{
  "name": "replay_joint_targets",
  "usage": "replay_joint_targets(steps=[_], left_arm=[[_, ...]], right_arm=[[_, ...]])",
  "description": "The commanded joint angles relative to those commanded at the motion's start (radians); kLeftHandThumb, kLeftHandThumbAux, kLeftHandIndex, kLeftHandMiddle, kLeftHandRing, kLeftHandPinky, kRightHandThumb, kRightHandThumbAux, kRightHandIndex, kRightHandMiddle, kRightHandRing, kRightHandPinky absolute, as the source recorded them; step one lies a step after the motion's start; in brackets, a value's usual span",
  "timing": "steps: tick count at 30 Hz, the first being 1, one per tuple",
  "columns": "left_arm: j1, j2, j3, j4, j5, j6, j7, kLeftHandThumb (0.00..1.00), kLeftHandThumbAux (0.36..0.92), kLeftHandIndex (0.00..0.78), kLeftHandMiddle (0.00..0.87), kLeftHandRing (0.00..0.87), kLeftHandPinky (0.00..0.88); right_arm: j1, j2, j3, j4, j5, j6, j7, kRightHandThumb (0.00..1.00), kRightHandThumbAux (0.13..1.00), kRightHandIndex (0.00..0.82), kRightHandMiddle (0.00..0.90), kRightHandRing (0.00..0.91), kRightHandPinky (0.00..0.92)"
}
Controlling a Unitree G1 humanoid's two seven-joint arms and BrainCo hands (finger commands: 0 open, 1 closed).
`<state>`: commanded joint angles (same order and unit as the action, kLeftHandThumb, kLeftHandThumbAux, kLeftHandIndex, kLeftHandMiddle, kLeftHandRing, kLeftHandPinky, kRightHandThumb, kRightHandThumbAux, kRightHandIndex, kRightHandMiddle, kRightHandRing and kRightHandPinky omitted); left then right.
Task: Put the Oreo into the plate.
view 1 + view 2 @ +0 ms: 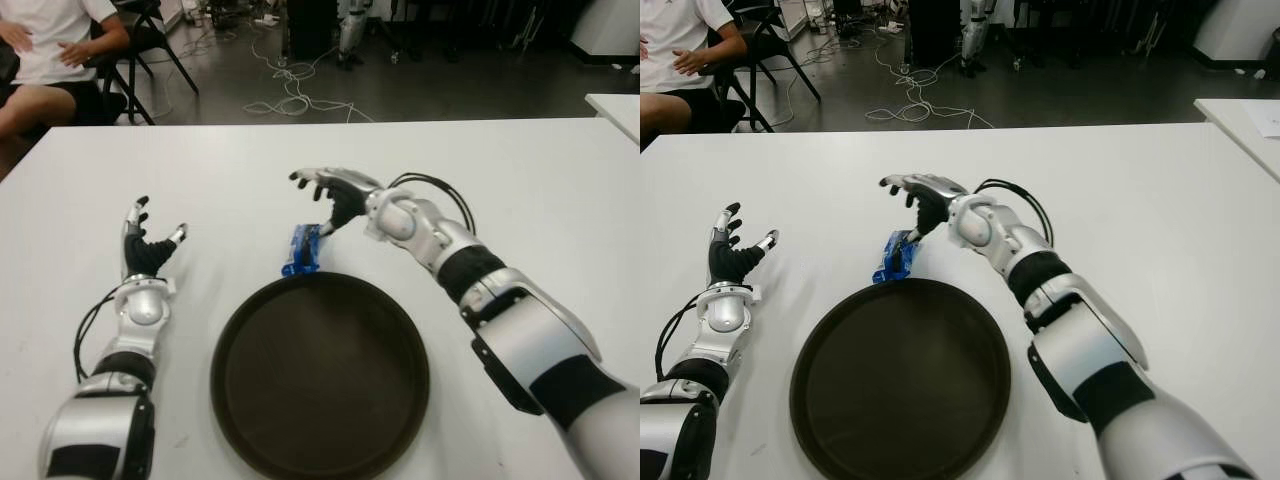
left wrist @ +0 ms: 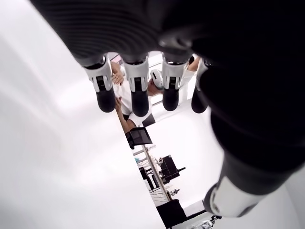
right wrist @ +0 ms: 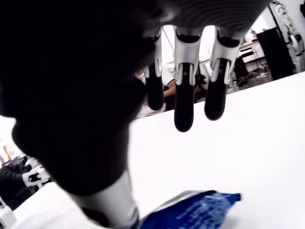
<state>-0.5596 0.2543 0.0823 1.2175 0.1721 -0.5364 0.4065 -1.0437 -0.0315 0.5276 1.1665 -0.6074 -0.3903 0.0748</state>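
Note:
The Oreo (image 1: pixel 302 250) is a blue packet lying on the white table (image 1: pixel 520 190), right at the far rim of the dark round plate (image 1: pixel 320 385). My right hand (image 1: pixel 325 200) hovers just behind and above the packet with its fingers spread and holding nothing. The thumb tip points down close to the packet's far end. In the right wrist view the Oreo (image 3: pixel 195 212) shows below the straight fingers (image 3: pixel 183 102). My left hand (image 1: pixel 146 243) shows idle to the left of the plate, fingers spread upward and holding nothing.
A seated person (image 1: pixel 45 55) and a chair are beyond the table's far left corner. Cables (image 1: pixel 290 95) lie on the floor behind. Another white table's corner (image 1: pixel 615 105) shows at the far right.

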Motion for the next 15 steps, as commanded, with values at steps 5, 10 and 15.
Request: replay_joint_targets(steps=[5,10,15], left_arm=[[-0.001,0.0,-0.003,0.0,0.005,0.004,0.007,0.0,0.791,0.06,0.1,0.081,0.062],[-0.002,-0.001,-0.004,0.002,0.003,0.008,0.006,0.0,0.776,0.057,0.093,0.074,0.062],[-0.001,-0.002,-0.003,0.002,0.0,0.005,0.004,0.0,0.774,0.055,0.086,0.071,0.059]], right_arm=[[-0.01,0.008,0.005,0.012,0.0,-0.009,0.005,0.067,0.985,0.031,0.229,0.258,0.283],[-0.024,0.015,0.025,0.023,-0.023,-0.029,-0.022,0.069,0.996,0.048,0.258,0.231,0.289],[-0.03,0.023,0.041,0.039,-0.044,-0.031,-0.049,0.082,0.994,0.071,0.324,0.264,0.298]])
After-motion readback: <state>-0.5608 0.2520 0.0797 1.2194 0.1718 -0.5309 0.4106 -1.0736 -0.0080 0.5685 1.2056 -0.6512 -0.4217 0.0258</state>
